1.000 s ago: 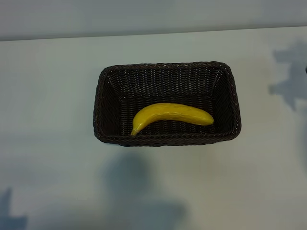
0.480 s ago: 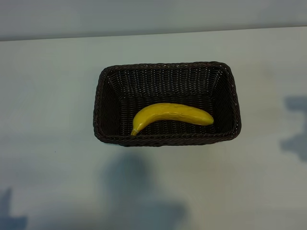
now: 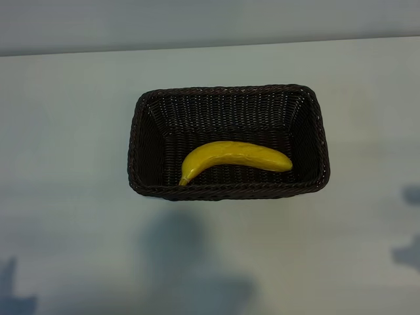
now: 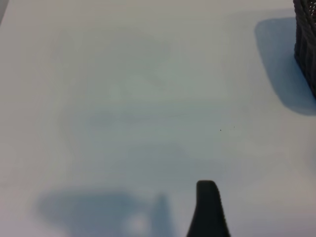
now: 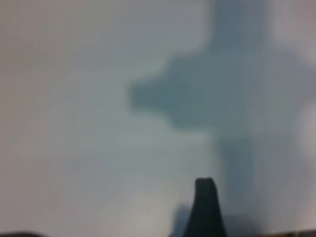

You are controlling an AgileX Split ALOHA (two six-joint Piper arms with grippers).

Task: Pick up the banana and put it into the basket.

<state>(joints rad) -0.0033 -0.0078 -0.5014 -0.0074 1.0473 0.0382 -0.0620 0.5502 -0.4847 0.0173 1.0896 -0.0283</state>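
1. Left side of the scene: we are seeing the left gripper only through its own wrist view, where a single dark fingertip [image 4: 207,207] is hanging over the bare table [image 4: 123,98] with nothing between its fingers. The fingers are standing apart. A corner of the basket [image 4: 306,44] is showing at the edge of that view, so we are judging this arm to be parked off to the basket's left side, well apart from it.

2. Centre: the banana [image 3: 233,158] is lying inside the basket [image 3: 226,191], on its floor and close to the near wall. Its long axis is running left to right along the basket's length, with the stem end toward the left and touching the near wall. No gripper is touching it. We are judging the placement done; what remains is only for the arms to clear away.

3. Right side: the right gripper is likewise showing one fingertip [image 5: 205,207] over bare table, fingers apart and empty. The basket is not appearing in its wrist view, so we cannot tell which arm is nearer the banana.

4. Change from the earlier frame: the arm shadow at the table's right edge is sliding down toward the near corner, while banana and basket are staying put.
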